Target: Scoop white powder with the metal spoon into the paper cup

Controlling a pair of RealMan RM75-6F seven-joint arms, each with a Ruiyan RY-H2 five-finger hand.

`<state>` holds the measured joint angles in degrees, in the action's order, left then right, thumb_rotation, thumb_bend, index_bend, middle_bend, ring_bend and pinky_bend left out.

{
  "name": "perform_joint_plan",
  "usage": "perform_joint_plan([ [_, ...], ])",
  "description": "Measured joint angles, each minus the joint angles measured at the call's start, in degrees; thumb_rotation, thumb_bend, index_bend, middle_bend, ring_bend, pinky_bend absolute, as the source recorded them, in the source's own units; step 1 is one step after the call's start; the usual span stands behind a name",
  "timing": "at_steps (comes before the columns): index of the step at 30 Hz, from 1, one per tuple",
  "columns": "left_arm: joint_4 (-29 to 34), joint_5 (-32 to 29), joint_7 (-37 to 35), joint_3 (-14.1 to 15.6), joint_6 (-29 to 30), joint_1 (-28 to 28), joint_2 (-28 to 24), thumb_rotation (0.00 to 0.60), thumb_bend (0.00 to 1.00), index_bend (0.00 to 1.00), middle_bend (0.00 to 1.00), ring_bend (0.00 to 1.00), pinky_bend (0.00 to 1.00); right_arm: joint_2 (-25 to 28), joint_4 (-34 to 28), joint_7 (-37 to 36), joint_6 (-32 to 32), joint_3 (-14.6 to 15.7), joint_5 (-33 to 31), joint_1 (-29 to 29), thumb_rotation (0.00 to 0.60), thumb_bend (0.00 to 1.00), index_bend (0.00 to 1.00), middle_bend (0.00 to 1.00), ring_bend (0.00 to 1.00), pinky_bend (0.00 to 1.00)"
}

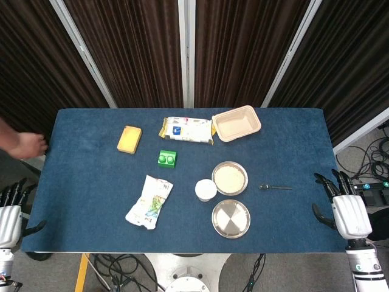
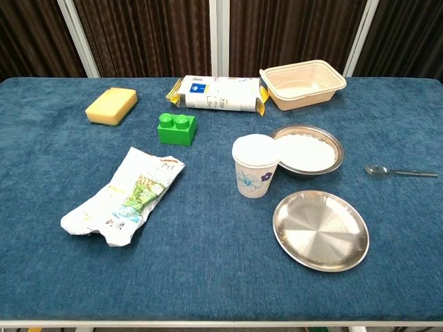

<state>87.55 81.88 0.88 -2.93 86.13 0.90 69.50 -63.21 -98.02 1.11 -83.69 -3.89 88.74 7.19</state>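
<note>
A metal bowl [image 1: 230,178] [image 2: 308,151] of white powder sits right of the table's middle. A flowered paper cup [image 1: 206,190] [image 2: 255,166] stands upright just left of it. The metal spoon [image 1: 275,187] [image 2: 399,171] lies flat on the cloth to the bowl's right, bowl end pointing left. My right hand [image 1: 345,205] hovers off the table's right edge, fingers spread and empty, a short way from the spoon. My left hand [image 1: 10,210] hangs off the left edge, fingers apart, holding nothing. Neither hand shows in the chest view.
An empty metal plate [image 1: 231,218] [image 2: 320,229] lies in front of the bowl. Further off lie a crumpled snack bag [image 1: 149,201], green block [image 1: 167,159], yellow sponge [image 1: 129,139], wrapped packet [image 1: 187,129] and beige tray [image 1: 236,123]. A person's hand [image 1: 24,145] rests at the left edge.
</note>
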Motion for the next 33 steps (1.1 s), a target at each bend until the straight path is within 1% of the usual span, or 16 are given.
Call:
perform_joint_plan([
  [8, 0.07, -0.09, 0.24, -0.08, -0.17, 0.18, 0.03, 0.600, 0.16, 0.22, 0.14, 0.07, 0.05, 0.02, 0.14, 0.08, 0.43, 0.11, -0.31, 0.15, 0.600, 0.28, 0.15, 0.27, 0.01, 0.00],
  [10, 0.06, -0.05, 0.22, -0.04, -0.06, 0.12, 0.09, 0.600, 0.16, 0.22, 0.14, 0.07, 0.05, 0.01, 0.18, 0.40, 0.99, 0.09, -0.53, 0.39, 0.600, 0.27, 0.12, 0.27, 0.01, 0.00],
  [11, 0.05, -0.03, 0.20, -0.03, -0.02, 0.10, 0.13, 0.600, 0.16, 0.22, 0.14, 0.07, 0.05, -0.02, 0.23, 0.55, 1.40, 0.04, -0.66, 0.61, 0.600, 0.26, 0.11, 0.27, 0.01, 0.00],
  [14, -0.10, 0.10, 0.10, 0.00, -0.03, 0.15, 0.31, 0.600, 0.16, 0.22, 0.14, 0.07, 0.05, -0.16, 0.50, 1.13, 3.78, -0.34, -1.69, 1.82, 0.600, 0.14, 0.09, 0.26, 0.01, 0.01],
  [16, -0.20, 0.20, 0.06, 0.08, -0.06, 0.16, 0.40, 0.600, 0.16, 0.22, 0.14, 0.07, 0.05, -0.37, 0.79, 1.58, 6.42, -0.81, -3.09, 3.13, 0.600, 0.11, 0.09, 0.26, 0.01, 0.01],
  [19, -0.24, 0.02, 0.05, 0.17, -0.20, 0.10, 0.47, 0.600, 0.16, 0.22, 0.14, 0.07, 0.05, -1.10, 1.80, 2.64, 11.36, -1.65, -5.88, 5.65, 0.600, 0.10, 0.09, 0.28, 0.01, 0.01],
  [21, -0.27, -0.19, 0.06, 0.24, -0.42, 0.06, 0.50, 0.600, 0.16, 0.22, 0.14, 0.07, 0.05, -2.48, 3.69, 4.27, 15.83, -2.33, -8.54, 8.17, 0.600, 0.10, 0.16, 0.30, 0.03, 0.01],
  [24, -0.26, -0.43, 0.15, 0.32, -0.78, 0.08, 0.53, 0.600, 0.16, 0.22, 0.14, 0.07, 0.05, -5.19, 7.33, 6.58, 19.63, -2.96, -10.97, 10.84, 0.600, 0.11, 0.30, 0.36, 0.06, 0.02],
  [26, -0.24, -0.49, 0.24, 0.31, -0.95, 0.17, 0.51, 0.600, 0.16, 0.22, 0.14, 0.07, 0.05, -7.42, 10.24, 7.71, 21.61, -3.29, -12.25, 12.44, 0.600, 0.14, 0.36, 0.39, 0.08, 0.03],
  [28, -0.21, -0.63, 0.34, 0.23, -1.26, 0.35, 0.48, 0.600, 0.16, 0.22, 0.14, 0.07, 0.05, -10.02, 13.75, 8.59, 23.74, -3.54, -13.41, 14.13, 0.600, 0.17, 0.39, 0.41, 0.09, 0.04],
  [31, -0.14, -0.75, 0.50, 0.19, -1.52, 0.50, 0.49, 0.600, 0.16, 0.22, 0.14, 0.07, 0.05, -13.60, 18.74, 9.77, 26.38, -3.64, -14.68, 16.21, 0.600, 0.21, 0.39, 0.43, 0.11, 0.06],
  [33, -0.07, -0.82, 0.56, 0.21, -1.67, 0.55, 0.51, 0.600, 0.16, 0.22, 0.14, 0.07, 0.05, -16.13, 22.02, 10.69, 27.84, -3.57, -15.44, 17.42, 0.600, 0.22, 0.40, 0.44, 0.11, 0.06],
])
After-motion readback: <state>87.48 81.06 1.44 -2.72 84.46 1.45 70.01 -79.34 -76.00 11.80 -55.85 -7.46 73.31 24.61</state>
